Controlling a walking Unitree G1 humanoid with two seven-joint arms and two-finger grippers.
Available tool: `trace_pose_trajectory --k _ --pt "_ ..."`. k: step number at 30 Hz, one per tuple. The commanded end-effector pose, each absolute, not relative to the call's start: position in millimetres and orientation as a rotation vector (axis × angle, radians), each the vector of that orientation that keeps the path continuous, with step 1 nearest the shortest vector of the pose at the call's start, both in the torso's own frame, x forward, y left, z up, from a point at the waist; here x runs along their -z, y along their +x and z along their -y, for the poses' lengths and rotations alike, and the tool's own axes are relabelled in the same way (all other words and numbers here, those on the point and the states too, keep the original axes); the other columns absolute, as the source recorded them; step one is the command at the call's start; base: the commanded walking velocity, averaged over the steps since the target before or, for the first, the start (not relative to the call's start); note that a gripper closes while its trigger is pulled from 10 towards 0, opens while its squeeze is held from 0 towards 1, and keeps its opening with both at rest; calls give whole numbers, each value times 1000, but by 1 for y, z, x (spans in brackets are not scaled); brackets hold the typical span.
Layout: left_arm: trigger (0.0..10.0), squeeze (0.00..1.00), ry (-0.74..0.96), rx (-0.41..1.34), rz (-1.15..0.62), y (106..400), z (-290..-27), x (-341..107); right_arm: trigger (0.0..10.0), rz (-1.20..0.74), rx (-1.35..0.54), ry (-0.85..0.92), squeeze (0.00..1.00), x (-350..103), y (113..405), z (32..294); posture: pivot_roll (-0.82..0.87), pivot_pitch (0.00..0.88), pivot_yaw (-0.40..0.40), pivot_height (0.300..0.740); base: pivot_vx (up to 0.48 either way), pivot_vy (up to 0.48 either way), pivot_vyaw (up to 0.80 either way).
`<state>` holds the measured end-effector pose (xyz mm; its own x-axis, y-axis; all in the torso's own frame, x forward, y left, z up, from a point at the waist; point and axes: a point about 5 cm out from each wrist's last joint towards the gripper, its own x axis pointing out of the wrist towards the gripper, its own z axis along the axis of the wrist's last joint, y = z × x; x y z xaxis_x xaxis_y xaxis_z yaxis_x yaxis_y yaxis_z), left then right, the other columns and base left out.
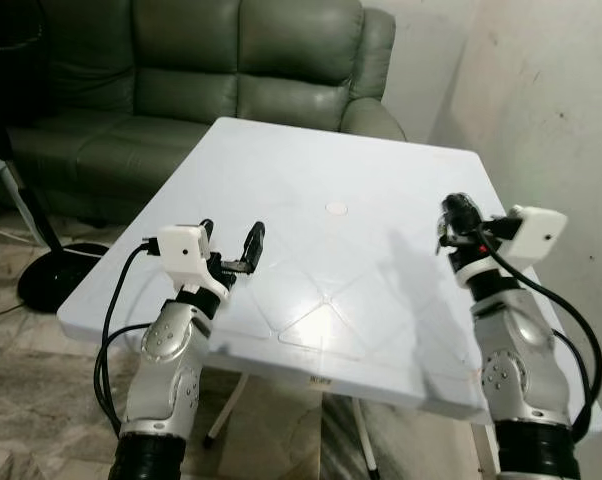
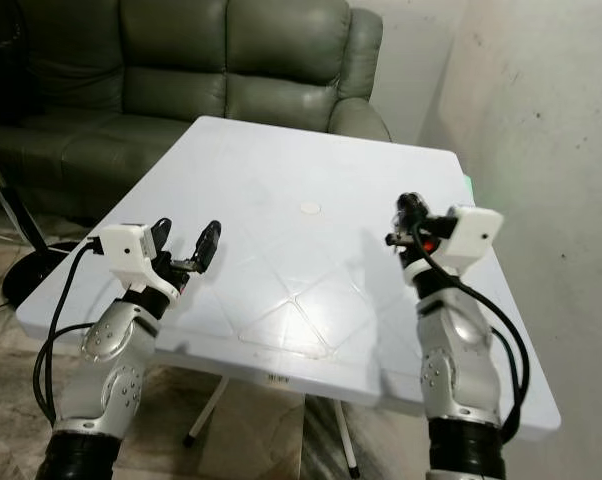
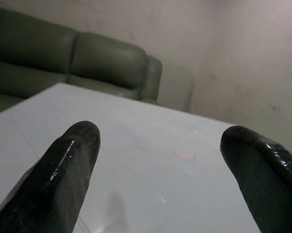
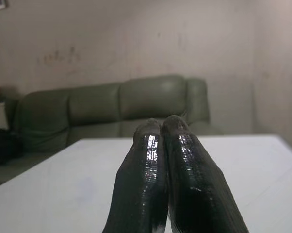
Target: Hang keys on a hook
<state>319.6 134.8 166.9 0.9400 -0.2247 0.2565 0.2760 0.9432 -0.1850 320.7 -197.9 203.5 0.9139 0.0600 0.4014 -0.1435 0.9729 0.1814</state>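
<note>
The left end effector is held spread and the right end effector pressed together, both empty above the table. No keys or hook are seen ahead of either, so a reach from here is likely wasted.

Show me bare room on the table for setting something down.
Most of the white table is bare: the stretch between the left gripper and right gripper, and the far half toward the sofa. Only a small round mark sits mid-table.

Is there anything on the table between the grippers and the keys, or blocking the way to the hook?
Can't judge: no keys or hook visible. The white table carries just a small round mark. Left gripper is open, right gripper shut, both over the near edge.
</note>
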Motion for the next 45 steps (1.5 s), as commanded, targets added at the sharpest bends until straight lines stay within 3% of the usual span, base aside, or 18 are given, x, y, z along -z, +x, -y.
trace_pose_trajectory --k 1,17,25,45 --pt "10000 0 -203 238 265 319 -139 -176 10000 441 -73 177 0 -208 314 204 12 17 -73 740 0 0 0" --pt "10000 0 -226 202 232 316 -149 -159 10000 371 -74 95 0 -182 300 181 5 0 -54 740 0 0 0" --pt "10000 0 -222 241 187 297 -132 -138 10000 311 -58 46 0 -163 281 181 -7 0 -51 740 0 0 0" --pt "10000 0 -224 213 229 308 -140 -150 10000 305 -41 37 0 -166 289 174 -3 0 -50 740 0 0 0"
